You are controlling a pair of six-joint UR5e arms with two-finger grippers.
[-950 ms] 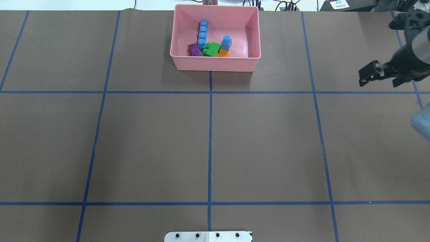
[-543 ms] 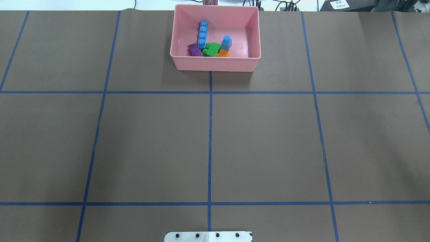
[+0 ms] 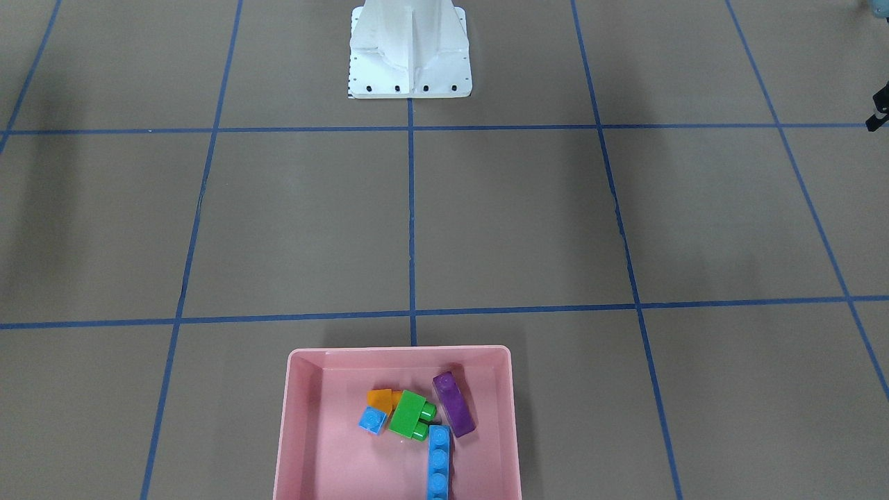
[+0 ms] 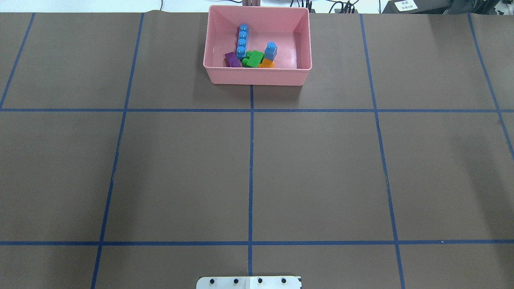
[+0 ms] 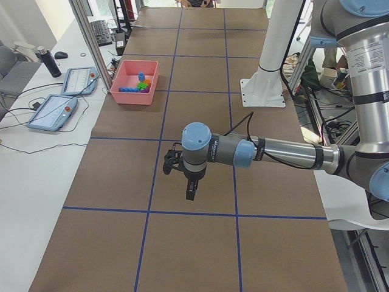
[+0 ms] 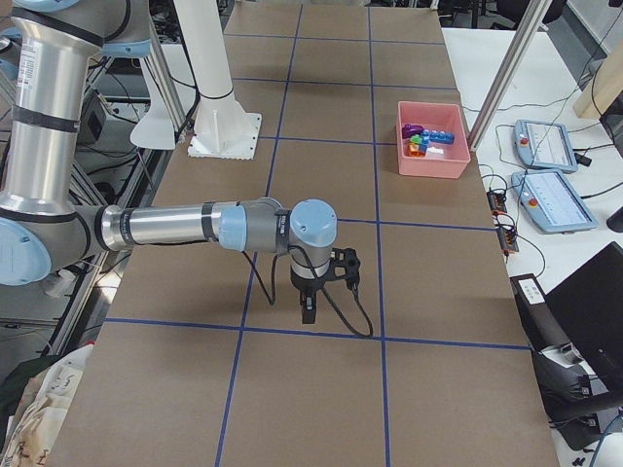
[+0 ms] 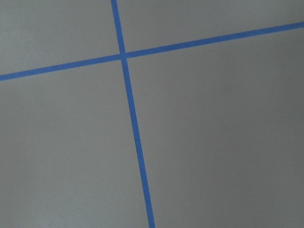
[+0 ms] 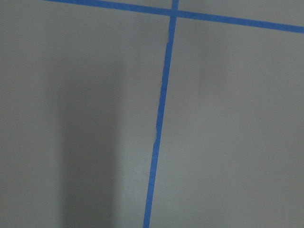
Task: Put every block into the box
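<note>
The pink box (image 4: 257, 76) stands at the far middle of the table. Inside it lie the blocks: the long light-blue one (image 4: 242, 41), the small light-blue cube (image 4: 271, 51), the green one (image 4: 253, 59), the purple one (image 4: 231, 59) and the orange one (image 4: 267, 64). The front-facing view shows the same bricks bunched in the box (image 3: 298, 430). My left gripper (image 5: 190, 193) hangs over bare table far from the box, and is open. My right gripper (image 6: 309, 311) hangs open over bare table too.
The white base plate (image 4: 249, 282) sits at the near table edge. Blue tape lines (image 4: 251, 168) divide the brown table cover into squares. Control tablets (image 5: 79, 81) lie on a side bench beyond the box.
The right gripper, at the overhead view's right edge one second ago, has moved out of that view. The box and blocks have not moved.
</note>
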